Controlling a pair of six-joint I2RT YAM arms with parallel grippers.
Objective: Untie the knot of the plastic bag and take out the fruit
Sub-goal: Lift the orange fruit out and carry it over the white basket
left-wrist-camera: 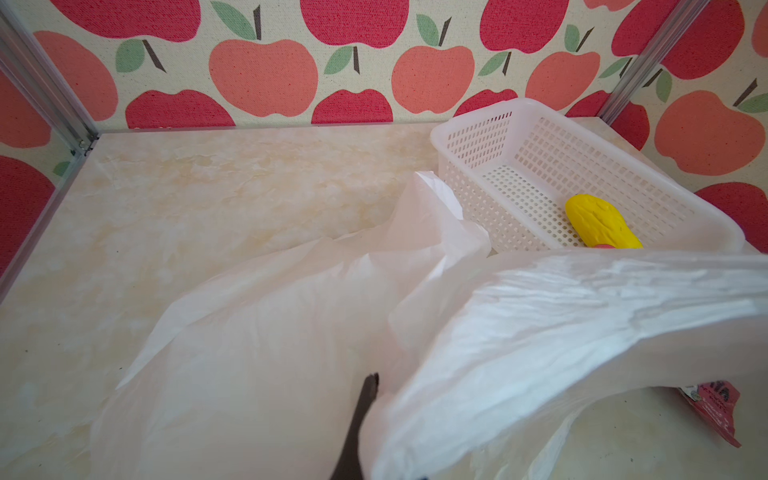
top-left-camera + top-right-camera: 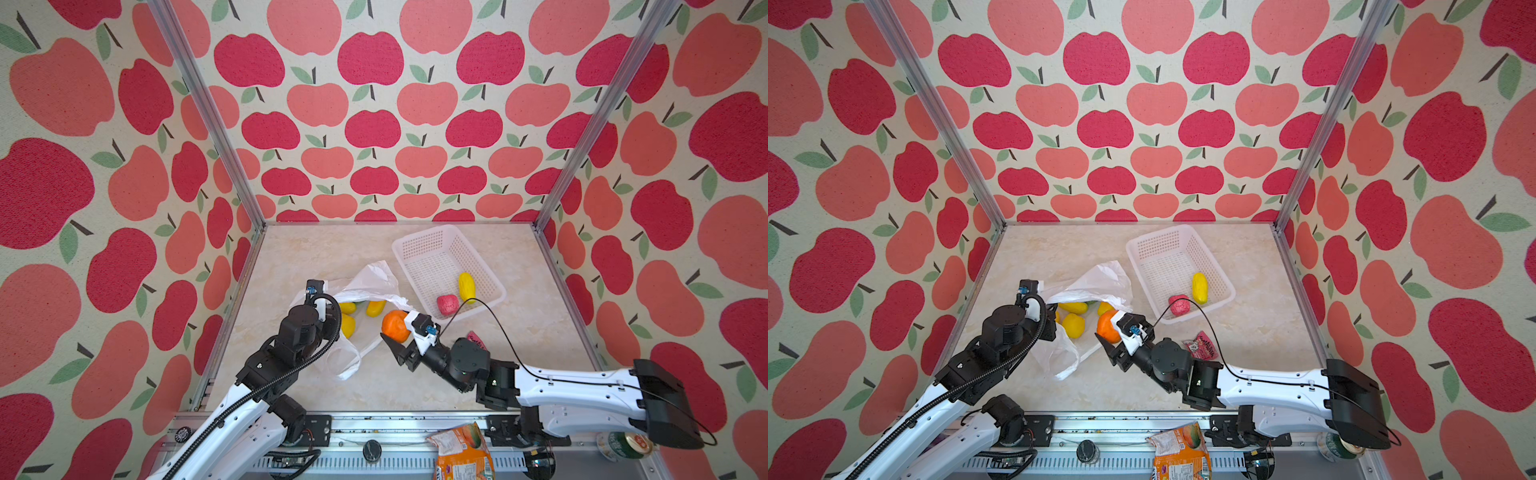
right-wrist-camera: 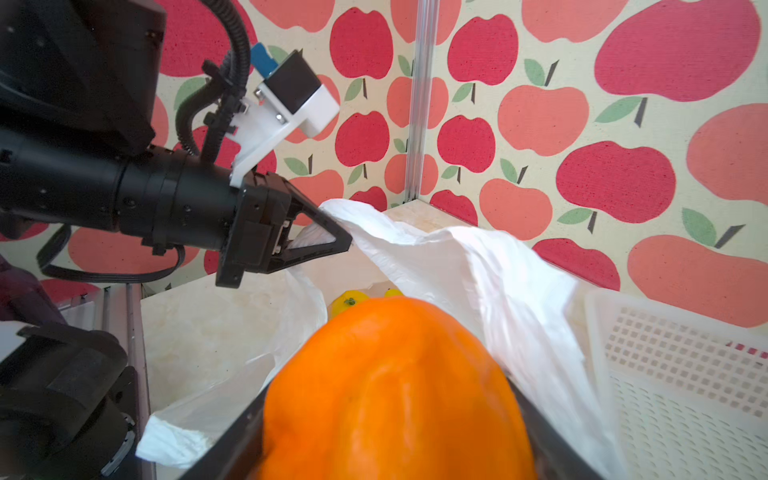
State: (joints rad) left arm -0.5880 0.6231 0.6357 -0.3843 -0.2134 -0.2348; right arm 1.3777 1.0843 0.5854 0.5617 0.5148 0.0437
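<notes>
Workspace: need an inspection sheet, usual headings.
Surface: marble-look tabletop, no spills seen.
Job's things: plastic bag open, no knot seen; yellow fruits at its mouth; basket holds long yellow fruit and red fruit.
Clutter: red packet on tabletop; snack bag and can on front rail.
Pincers: left pincer shut on plastic bag's edge; right pincer shut on orange fruit.
Cables: black cable loops up by basket.
Surroundings: apple-print walls, metal frame posts.
</notes>
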